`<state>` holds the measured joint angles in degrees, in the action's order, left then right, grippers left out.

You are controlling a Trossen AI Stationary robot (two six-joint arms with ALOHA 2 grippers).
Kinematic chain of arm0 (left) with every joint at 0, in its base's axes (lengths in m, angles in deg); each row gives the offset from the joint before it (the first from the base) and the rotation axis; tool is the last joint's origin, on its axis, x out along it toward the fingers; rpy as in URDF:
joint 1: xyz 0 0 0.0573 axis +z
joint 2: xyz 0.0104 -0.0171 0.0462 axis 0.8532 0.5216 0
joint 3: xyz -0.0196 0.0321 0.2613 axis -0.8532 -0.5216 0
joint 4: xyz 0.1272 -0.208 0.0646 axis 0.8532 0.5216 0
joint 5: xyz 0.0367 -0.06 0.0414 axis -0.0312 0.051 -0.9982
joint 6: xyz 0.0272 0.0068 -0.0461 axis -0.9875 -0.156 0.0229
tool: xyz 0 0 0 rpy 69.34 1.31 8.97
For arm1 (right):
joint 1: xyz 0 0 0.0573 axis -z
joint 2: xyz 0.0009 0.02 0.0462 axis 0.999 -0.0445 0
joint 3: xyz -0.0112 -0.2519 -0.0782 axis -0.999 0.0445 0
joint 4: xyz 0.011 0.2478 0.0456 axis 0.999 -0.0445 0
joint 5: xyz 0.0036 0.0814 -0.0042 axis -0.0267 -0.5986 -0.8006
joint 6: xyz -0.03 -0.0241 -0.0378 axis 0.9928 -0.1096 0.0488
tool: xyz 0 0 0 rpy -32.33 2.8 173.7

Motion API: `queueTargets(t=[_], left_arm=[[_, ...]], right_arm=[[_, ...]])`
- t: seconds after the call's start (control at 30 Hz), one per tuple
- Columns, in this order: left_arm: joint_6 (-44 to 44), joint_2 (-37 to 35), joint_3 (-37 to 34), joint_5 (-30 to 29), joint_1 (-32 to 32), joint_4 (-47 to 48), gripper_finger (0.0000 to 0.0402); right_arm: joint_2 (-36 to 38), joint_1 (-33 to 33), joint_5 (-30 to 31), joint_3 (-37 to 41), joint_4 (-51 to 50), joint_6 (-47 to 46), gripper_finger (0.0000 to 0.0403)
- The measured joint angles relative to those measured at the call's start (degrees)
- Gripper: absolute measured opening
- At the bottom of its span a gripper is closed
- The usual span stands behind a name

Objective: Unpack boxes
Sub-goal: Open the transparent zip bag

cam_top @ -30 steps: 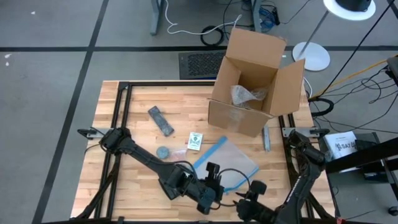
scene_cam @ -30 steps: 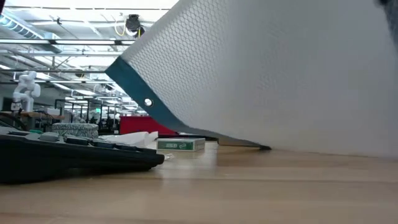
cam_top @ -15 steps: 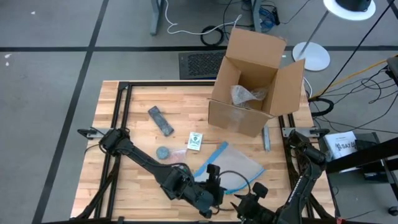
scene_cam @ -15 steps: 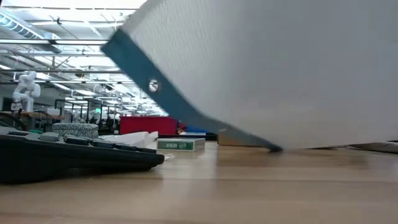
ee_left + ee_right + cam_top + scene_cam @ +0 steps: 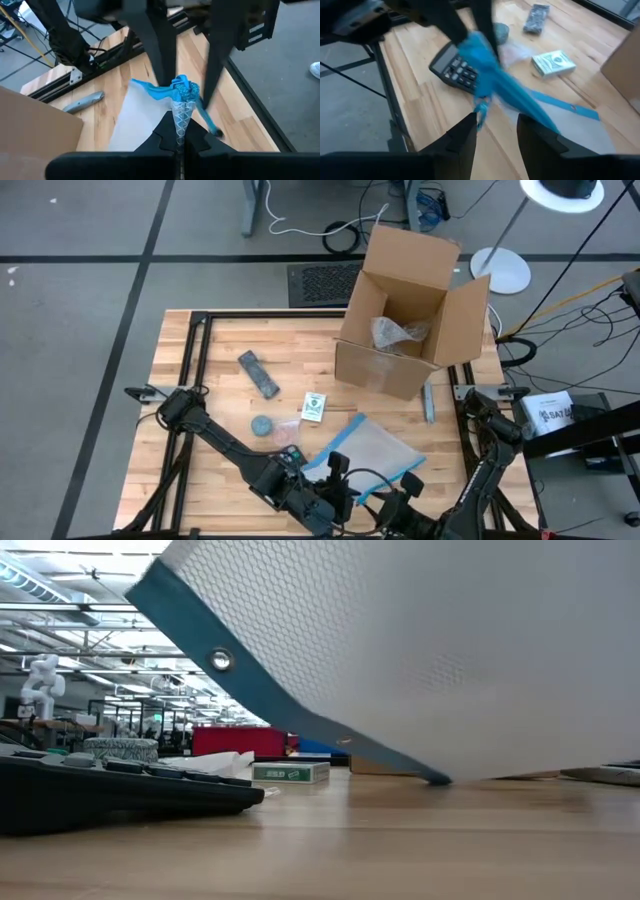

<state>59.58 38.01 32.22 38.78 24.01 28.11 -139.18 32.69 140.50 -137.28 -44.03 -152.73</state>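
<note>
Both hands [image 5: 335, 498] [image 5: 395, 510] half cut off at bottom of high view.

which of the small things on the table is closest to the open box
The grey utility knife, lying beside the cardboard box's front right corner; the green card pack sits farther off.

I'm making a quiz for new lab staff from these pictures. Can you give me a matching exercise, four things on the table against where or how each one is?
Things:
1. cardboard box
2. clear pouch with blue edge
3. green card pack
4. metal tool

Places or states:
A. pinched at one corner by the left claw
B. lying by the table's right rail, beside the box
C. flaps open, a crumpled bag inside
D. flat on the wood between box and pouch

Pairs: 1-C, 2-A, 3-D, 4-B
</note>
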Motion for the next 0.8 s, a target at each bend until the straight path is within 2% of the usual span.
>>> queueTargets(t=[0.13,0.3,0.6,0.8], left_arm=[[-0.25,0.0,0.0,-0.1,0.03,-0.53,0.0],[-0.32,0.0,0.0,-0.45,0.03,0.4,0.0],[-0.25,0.0,-0.04,-1.1,-0.48,4.04,0.0],[-0.28,0.0,0.33,-0.64,-0.68,3.89,0.0]], right_arm=[[0.0,1.13,0.0,0.0,4.82,5.24,0.013],[0.0,1.94,-0.04,0.0,5.2,6.91,0.0125],[0.0,0.72,0.28,0.0,4.23,7.72,0.0037],[0.0,0.65,-0.94,0.0,3.26,6.8,0.0005]])
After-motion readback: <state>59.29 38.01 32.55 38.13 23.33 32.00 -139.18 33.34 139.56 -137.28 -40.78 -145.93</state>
